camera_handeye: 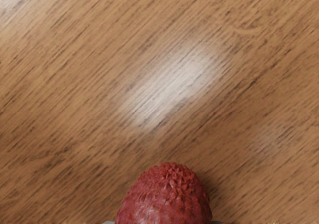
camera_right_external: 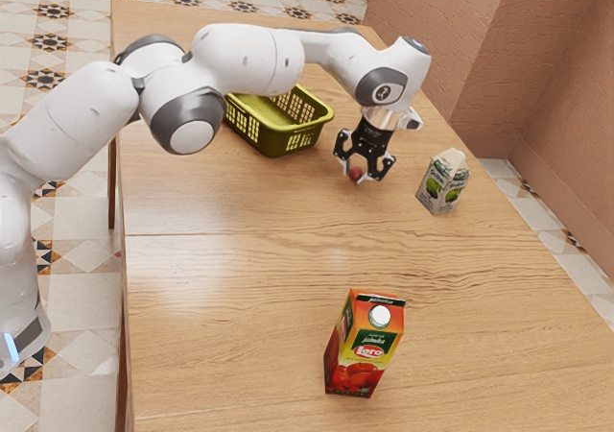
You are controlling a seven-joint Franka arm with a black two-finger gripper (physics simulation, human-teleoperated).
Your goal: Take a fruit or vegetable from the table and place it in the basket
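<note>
In the exterior view my gripper (camera_right_external: 359, 174) points down over the table, beyond the basket toward the exterior view's right. It is shut on a small red lychee (camera_right_external: 356, 175), low over the wood; whether the fruit touches the table I cannot tell. The wrist view has the bumpy red lychee (camera_handeye: 164, 196) large at its lower edge, with grey bits of the gripper (camera_handeye: 163, 222) against both sides. The olive-green basket (camera_right_external: 302, 145), with slotted walls, stands upright near the gripper, partly behind the arm.
A white and green carton (camera_right_external: 443, 182) stands close to the gripper, on the side away from the basket. A red and orange juice carton (camera_right_external: 364, 348) is nearer the exterior camera. Both are on the wooden table (camera_right_external: 230, 288).
</note>
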